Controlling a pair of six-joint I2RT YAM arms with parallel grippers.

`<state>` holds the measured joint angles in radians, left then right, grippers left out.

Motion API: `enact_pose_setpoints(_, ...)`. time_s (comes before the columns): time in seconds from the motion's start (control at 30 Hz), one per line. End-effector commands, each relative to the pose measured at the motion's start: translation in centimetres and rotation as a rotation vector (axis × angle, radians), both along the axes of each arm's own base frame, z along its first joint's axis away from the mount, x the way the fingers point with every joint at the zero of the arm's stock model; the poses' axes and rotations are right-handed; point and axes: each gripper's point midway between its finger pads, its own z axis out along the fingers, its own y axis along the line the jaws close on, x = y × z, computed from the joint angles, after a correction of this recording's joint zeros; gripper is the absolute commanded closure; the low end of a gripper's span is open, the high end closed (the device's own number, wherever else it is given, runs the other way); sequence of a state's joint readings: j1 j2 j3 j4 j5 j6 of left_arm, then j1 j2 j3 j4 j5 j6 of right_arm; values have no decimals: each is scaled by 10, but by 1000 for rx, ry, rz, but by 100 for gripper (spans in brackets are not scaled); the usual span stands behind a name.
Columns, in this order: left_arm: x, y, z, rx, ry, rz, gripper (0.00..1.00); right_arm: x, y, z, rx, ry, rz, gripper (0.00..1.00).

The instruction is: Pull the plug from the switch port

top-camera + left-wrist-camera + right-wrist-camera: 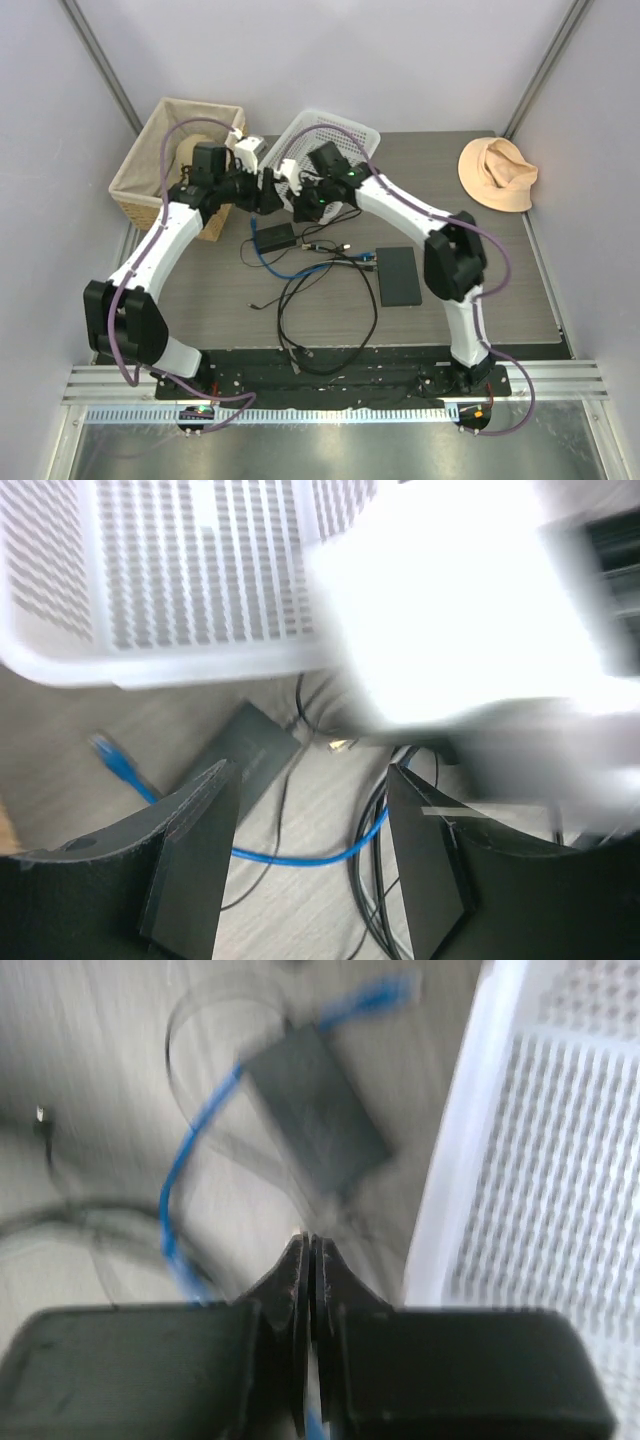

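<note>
Two robot arms meet over a cluttered counter in the upper centre of the overhead view, well away from the job. The switch box, flat and matte black, lies right of centre. Its switch port is on the long edge facing left, where dark cords run in. The plug itself is too small to make out.

Both wrists hover instead above the smaller adapter brick, beside a white plastic basket. The left tool stands partly open and empty, with the brick and a blue cable showing between its fingers. The right tool has its fingers pressed together, and nothing is visible between them. Both wrist views are smeared by motion.

The pull appears not to have begun. To do it well, one arm should travel toward the right of the frame to the box's left edge and come in low. It should close on the plug body rather than the cord, then draw straight out along the line of the socket. The box looks light enough to slide, so the other tool would do best pressing down on its top. The loops of black cord in the lower centre could snag a low approach.
</note>
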<state>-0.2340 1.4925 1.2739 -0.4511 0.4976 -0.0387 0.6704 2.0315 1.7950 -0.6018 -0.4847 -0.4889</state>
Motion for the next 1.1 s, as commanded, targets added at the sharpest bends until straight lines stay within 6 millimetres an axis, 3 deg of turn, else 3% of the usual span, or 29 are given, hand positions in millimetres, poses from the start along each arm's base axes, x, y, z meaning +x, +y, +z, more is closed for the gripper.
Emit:
enact_pose_setpoints(0.0,-1,12,59,-9,-131,20,36,28,64,19,100,-61,11,96)
enact_pose_setpoints(0.1,-15,15,73,-14,-161,9,36,40,67,19,111,-53,-54,89)
enact_pose_setpoints(0.2,-37,8,73,-53,-162,-53,36,43,41,24,117,-28,-178,75)
enact_pose_setpoints(0.23,-46,2,71,-79,-152,-94,36,47,32,28,128,-32,-217,65)
enact_pose_setpoints(0.27,-52,1,60,-85,-124,-103,36,48,13,11,98,7,-278,62)
enact_pose_setpoints(0.3,-55,-2,63,-107,-140,-122,36,51,-1,32,110,-34,-320,57)
enact_pose_setpoints(0.37,-63,-10,58,-128,-126,-163,36,54,-33,22,70,-32,-390,50)
enact_pose_setpoints(0.4,-67,-18,55,-131,-121,-194,36,58,-49,35,71,-64,-433,49)
enact_pose_setpoints(0.43,-67,-23,50,-130,-111,-215,36,58,-59,36,65,-65,-457,48)
enact_pose_setpoints(0.47,-67,-28,49,-130,-110,-230,36,56,-76,24,35,-43,-485,46)
enact_pose_setpoints(0.53,-67,-47,41,-133,-91,-279,36,61,-108,28,27,-40,-549,45)
enact_pose_setpoints(0.57,-63,-55,44,-141,-107,-294,36,52,-120,14,-5,-1,-561,45)
enact_pose_setpoints(0.63,-63,-79,28,-140,-60,-348,36,44,-145,14,-20,24,-585,45)
enact_pose_setpoints(0.7,-63,-104,31,-154,-46,-399,36,29,-163,1,-47,58,-601,45)
enact_pose_setpoints(0.73,-61,-111,31,-158,-38,-409,36,21,-168,10,-34,42,-594,45)
enact_pose_setpoints(0.77,-58,-127,26,-165,-16,-424,36,8,-173,-2,-50,72,-582,45)
enact_pose_setpoints(0.87,-51,-149,12,-178,20,-439,36,-16,-180,-11,-53,104,-555,44)
enact_pose_setpoints(1.07,-28,-159,-32,-127,73,-408,39,-30,-204,-26,-76,136,-624,44)
